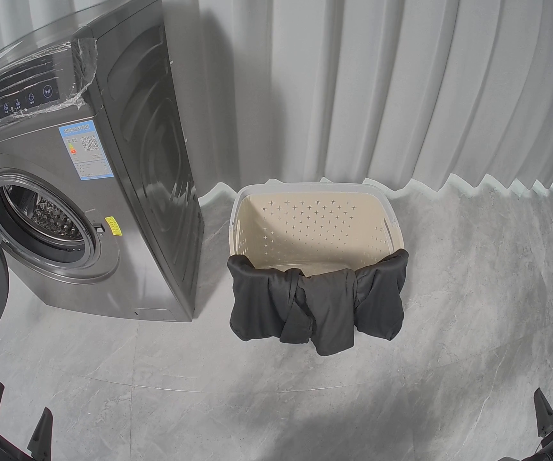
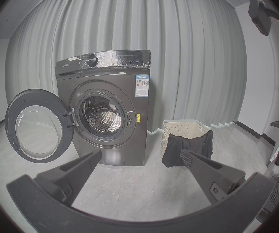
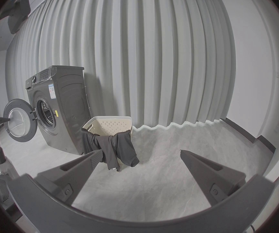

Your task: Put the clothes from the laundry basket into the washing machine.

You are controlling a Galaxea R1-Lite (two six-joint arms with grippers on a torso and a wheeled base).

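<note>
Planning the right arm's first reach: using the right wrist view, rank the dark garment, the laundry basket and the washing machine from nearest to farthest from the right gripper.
From the right gripper:
1. Dark garment, draped over the basket's near rim.
2. Laundry basket, directly behind the garment.
3. Washing machine, beyond the basket, toward the robot's left.

A staged laundry corner: washing machine [image 1: 84, 180] and laundry basket [image 1: 315, 225] on marble-look floor [image 1: 481, 328], before pleated white curtains [image 1: 385, 72].
</note>
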